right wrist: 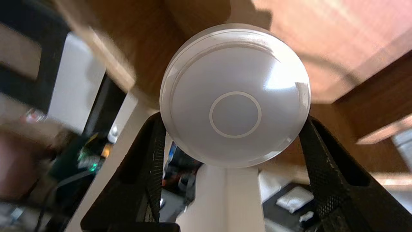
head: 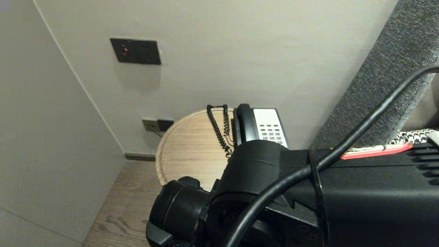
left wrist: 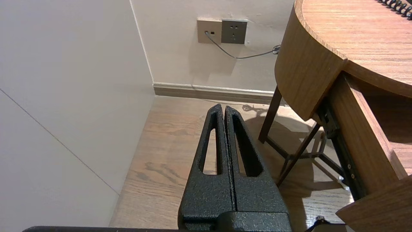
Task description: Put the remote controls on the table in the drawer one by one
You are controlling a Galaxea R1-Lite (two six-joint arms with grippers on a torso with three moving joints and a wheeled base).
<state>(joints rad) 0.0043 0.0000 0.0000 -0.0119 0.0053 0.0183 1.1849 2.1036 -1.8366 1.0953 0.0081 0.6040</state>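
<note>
My right gripper (right wrist: pixel 231 124) is shut on a white round object (right wrist: pixel 235 93) with a raised ring on its face. One black finger presses each side of its rim, and it is held up in the air in front of blurred room surroundings. In the head view the right arm (head: pixel 308 192) fills the lower right and hides its own gripper. A black telephone with a white keypad (head: pixel 265 127) and a coiled cord (head: pixel 219 128) sits on the round wooden table (head: pixel 188 147). My left gripper (left wrist: pixel 223 108) is shut and empty, parked low over the wooden floor beside the table.
Walls close in at the left and behind the table, with a switch panel (head: pixel 135 51) and sockets (left wrist: pixel 222 31) with a cable plugged in. A wooden drawer part on a black rail (left wrist: pixel 367 145) juts out under the tabletop. A grey padded panel (head: pixel 384 79) stands at the right.
</note>
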